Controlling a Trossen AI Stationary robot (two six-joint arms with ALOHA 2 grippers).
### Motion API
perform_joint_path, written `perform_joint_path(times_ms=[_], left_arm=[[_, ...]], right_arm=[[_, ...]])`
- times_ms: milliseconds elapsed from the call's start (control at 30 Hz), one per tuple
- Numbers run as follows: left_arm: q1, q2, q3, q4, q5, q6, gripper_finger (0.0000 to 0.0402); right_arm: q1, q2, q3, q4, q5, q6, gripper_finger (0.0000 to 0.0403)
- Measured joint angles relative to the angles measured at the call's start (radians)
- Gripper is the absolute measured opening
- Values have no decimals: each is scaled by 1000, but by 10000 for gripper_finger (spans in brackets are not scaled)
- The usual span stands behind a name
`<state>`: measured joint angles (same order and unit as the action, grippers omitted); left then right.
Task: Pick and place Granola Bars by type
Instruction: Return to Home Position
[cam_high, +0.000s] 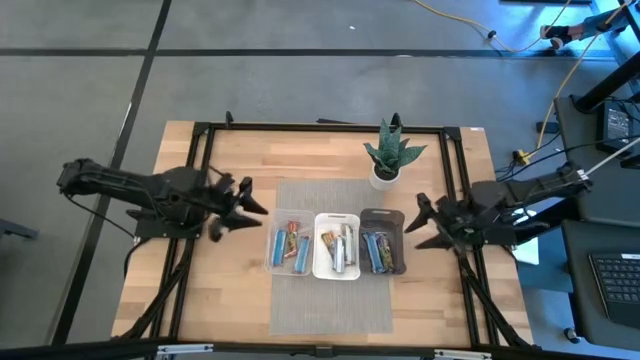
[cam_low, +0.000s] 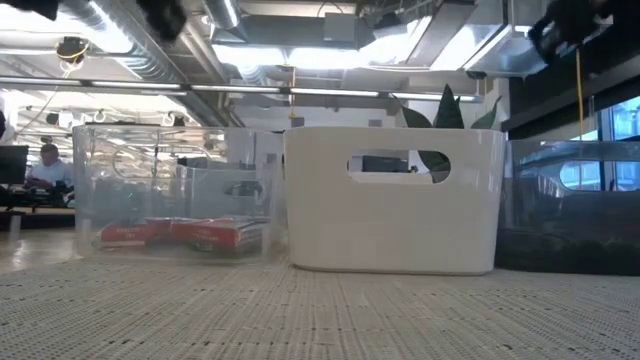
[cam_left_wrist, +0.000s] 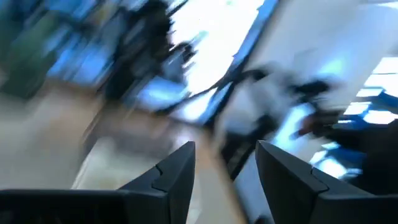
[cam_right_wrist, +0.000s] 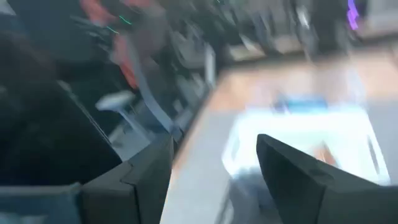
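Note:
Three small bins stand side by side on a grey mat, and all the granola bars I see lie inside them. The clear bin (cam_high: 288, 247) holds blue and red-brown bars (cam_high: 292, 244), which also show through its wall as red bars (cam_low: 185, 233) on its floor. Silver and orange bars (cam_high: 339, 249) fill the white bin (cam_high: 336, 222). Blue bars (cam_high: 378, 250) are in the dark grey bin (cam_high: 382, 216). My left gripper (cam_high: 256, 209) hovers left of the bins, open and empty. My right gripper (cam_high: 418, 226) hovers right of them, also open and empty.
A potted green plant (cam_high: 392, 155) stands behind the bins near the table's far edge. The grey mat (cam_high: 333, 298) reaches to the near edge. Bare wood (cam_high: 225, 290) lies left and right of the mat. A person (cam_low: 45, 165) sits far off in the room.

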<state>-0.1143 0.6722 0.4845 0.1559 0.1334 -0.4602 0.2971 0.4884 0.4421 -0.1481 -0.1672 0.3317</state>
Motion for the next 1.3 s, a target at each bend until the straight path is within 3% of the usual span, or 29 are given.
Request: perform_joint_path(times_ms=[133, 367, 600, 867, 1300], left_arm=[[14, -46, -101, 248, 135, 80, 162], [114, -120, -230, 242, 143, 36, 162], [222, -199, -321, 360, 259, 28, 162], [296, -262, -413, 396, 322, -4, 162], [450, -362, -476, 394, 444, -51, 162]], right_arm=[[1, -105, -66, 61, -26, 3, 236], [0, -242, -196, 145, -11, 26, 236], [-1, -368, -301, 152, 88, 29, 236], [0, -480, -356, 213, 87, -18, 236], [-37, -487, -356, 195, 122, -81, 236]])
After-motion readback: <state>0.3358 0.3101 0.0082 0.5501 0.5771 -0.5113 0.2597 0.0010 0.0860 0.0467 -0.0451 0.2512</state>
